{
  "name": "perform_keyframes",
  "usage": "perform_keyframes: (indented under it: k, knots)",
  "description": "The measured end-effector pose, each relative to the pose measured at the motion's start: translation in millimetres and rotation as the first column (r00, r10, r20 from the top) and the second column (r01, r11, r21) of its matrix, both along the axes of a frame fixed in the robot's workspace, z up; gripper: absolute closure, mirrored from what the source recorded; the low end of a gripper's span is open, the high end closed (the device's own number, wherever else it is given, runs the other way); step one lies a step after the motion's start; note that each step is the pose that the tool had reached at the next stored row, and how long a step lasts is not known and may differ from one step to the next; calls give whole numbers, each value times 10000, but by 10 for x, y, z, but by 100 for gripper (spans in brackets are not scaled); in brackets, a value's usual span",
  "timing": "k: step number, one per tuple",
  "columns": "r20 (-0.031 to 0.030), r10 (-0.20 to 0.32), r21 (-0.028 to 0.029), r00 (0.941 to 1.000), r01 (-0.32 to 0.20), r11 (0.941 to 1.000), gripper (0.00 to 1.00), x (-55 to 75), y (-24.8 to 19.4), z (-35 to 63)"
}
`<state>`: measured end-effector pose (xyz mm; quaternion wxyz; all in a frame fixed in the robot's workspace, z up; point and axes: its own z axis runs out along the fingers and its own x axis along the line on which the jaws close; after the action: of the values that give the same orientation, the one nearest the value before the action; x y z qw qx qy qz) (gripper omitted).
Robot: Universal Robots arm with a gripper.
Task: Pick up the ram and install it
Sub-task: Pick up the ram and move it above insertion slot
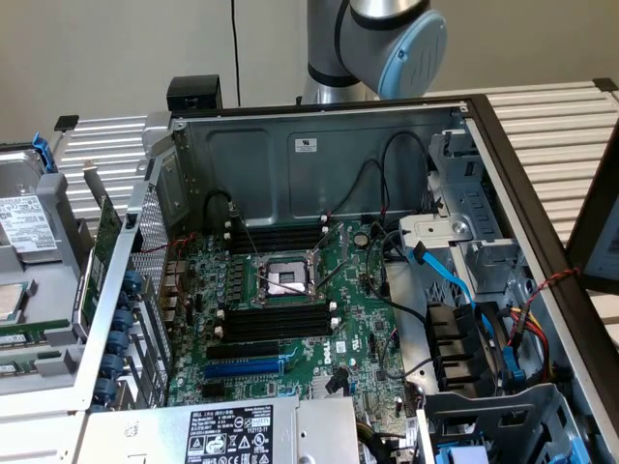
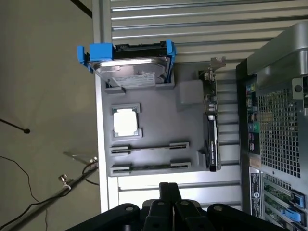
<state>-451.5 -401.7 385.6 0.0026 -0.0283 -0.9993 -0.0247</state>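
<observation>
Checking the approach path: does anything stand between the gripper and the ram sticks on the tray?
Nothing visible. Between the shut gripper and the nearer ram stick lie only the tray rim and slatted table.

The exterior view's edge cuts the robot arm [image 1: 372, 43] at twelve o'clock, the grey tray [image 1: 48, 360] and the ram [image 1: 21, 338] in it at nine o'clock, the power supply label [image 1: 229, 435] at six o'clock; its print is too small to read.

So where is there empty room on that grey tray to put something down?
The grey plastic tray is bare between the silver square chip and the dark card at its edge. The slatted metal table beyond the blue-framed hard drive is free too. The open computer case is crowded.
</observation>
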Motion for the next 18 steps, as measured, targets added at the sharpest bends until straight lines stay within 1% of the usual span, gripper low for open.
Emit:
perform_keyframes:
  k: [3, 5, 7, 9, 12, 14, 18]
  knots:
    - [-2, 541, -1, 9985, -541, 9985, 89, -1, 0, -8]
    - [-1, 911, -1, 9958, -911, 9958, 89, -1, 1, -13]
    - [-1, 1264, -1, 9920, -1264, 9920, 89, -1, 0, -20]
    - [-1, 1630, -1, 9866, -1630, 9866, 89, -1, 0, -28]
    - [-1, 2160, -1, 9764, -2160, 9764, 89, -1, 0, -39]
    - [-2, 2520, -1, 9677, -2520, 9677, 89, -1, 0, -49]
    - [0, 3209, 1, 9471, -3209, 9471, 89, -1, 0, -66]
